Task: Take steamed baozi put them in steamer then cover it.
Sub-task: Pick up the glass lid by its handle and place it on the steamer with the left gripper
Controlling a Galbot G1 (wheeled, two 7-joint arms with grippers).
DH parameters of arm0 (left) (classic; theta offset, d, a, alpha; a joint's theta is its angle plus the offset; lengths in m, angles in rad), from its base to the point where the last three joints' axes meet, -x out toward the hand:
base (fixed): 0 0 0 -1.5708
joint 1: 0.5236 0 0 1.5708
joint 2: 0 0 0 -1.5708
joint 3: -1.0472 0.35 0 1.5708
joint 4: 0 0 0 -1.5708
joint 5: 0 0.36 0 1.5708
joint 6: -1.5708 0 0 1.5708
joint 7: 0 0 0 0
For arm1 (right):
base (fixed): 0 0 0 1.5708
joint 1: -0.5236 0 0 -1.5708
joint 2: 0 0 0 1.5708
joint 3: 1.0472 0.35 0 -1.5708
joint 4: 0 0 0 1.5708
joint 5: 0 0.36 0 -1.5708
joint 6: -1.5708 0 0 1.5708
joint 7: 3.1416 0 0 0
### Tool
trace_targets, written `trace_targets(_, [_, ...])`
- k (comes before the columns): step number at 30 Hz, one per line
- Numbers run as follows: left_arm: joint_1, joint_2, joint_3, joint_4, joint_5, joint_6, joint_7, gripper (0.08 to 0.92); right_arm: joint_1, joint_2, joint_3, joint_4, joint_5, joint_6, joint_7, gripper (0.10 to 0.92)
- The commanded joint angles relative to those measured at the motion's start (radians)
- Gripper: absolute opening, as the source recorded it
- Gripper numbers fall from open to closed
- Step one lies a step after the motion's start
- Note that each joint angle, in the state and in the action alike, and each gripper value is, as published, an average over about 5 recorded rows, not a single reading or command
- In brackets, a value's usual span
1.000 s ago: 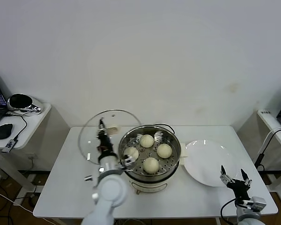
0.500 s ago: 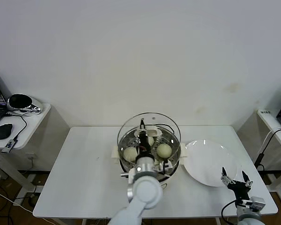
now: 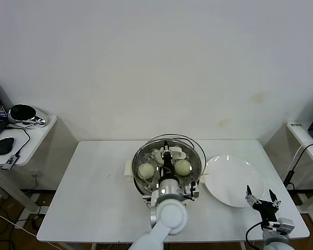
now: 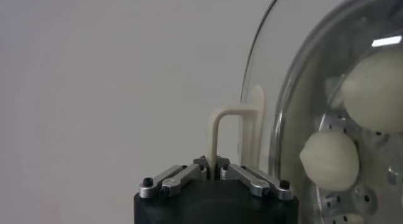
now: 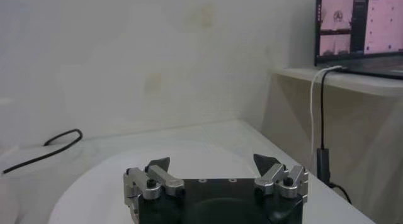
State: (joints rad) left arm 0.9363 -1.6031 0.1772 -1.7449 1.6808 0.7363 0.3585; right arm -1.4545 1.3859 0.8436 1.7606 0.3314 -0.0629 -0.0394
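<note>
Looks like a lab or office test room: plain white wall (image 3: 156, 62), bare white rectangular table (image 3: 88, 192), side desk at nine o'clock bearing black computer mouse (image 3: 3, 145), lit monitor (image 5: 359, 24) at three o'clock.

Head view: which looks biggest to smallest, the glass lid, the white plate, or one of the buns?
1. Glass lid and white plate: look about alike, so I won't rank them.
2. Bun: clearly smallest.

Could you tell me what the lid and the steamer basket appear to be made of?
The round clear lid looks like glass: the buns show through it. Its cream-white handle is probably plastic, matte. The perforated steamer basket seems polished stainless steel, shiny and reflective.
</note>
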Motion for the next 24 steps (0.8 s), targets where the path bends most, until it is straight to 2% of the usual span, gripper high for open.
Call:
trace_targets(1, [0.005, -0.005, -0.012, 0.020, 0.027, 0.041, 0.031, 0.143, -0.001, 0.002, 0.000, 0.000, -0.008, 0.002, -0.002, 0.823])
trace_targets(24, [0.008, -0.003, -0.027, 0.035, 0.032, 0.041, 0.043, 0.143, 0.006, 0.004, 0.002, -0.007, -0.014, 0.010, -0.004, 0.823])
